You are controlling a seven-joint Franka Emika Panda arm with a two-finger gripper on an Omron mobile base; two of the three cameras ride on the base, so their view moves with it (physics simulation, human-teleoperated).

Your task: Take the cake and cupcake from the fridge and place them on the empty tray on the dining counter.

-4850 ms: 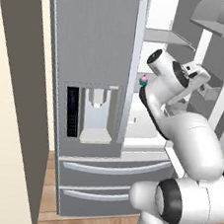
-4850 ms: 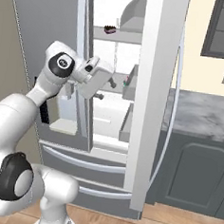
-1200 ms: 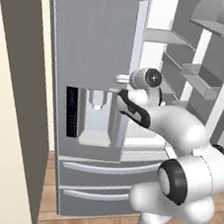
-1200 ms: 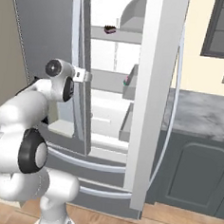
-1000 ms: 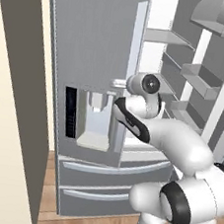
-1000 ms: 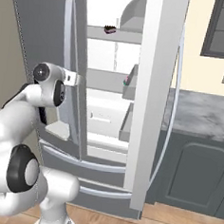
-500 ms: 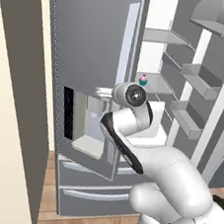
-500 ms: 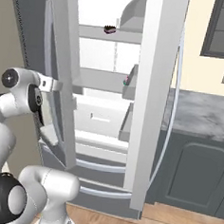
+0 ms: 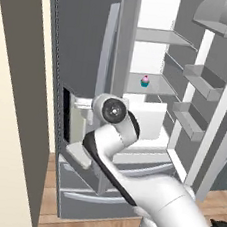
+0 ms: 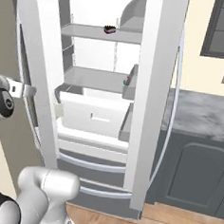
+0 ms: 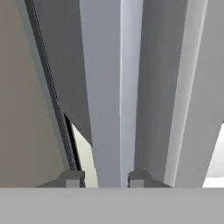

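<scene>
Fridge (image 9: 89,42) with both upper doors swung open, seen from the two base cameras and from the hand camera. The end effector (image 11: 103,178) is closed on the handle (image 11: 107,87) of the left door (image 9: 82,56): in the hand view its two fingertips (image 11: 72,178) sit hard against either side of the pale vertical bar, which runs up between them. In the left base view the arm reaches from the lower right up to the edge of this door, its round wrist joint just beside the dispenser panel (image 9: 76,123); the end effector itself is hidden behind the wrist there. In the right base view the wrist (image 10: 2,103) sits at the far left edge of the frame, next to the left door's edge.

The cupcake (image 9: 145,80), pink over a teal wrapper, stands upright on the middle shelf (image 9: 154,85) inside the fridge, well apart from the end effector. In the right base view only a sliver of it (image 10: 127,80) shows past a door bin. A small dark item with a pink streak (image 10: 110,29) rests on the top shelf (image 10: 91,32); it is too small to tell what it is. Below the shelves lies a white drawer (image 10: 92,114). The right door (image 10: 156,89) stands open toward the camera, with grey bins (image 9: 205,79) on its inner face. To the right, a marbled worktop (image 10: 204,114) tops dark grey cabinets (image 10: 195,173).
</scene>
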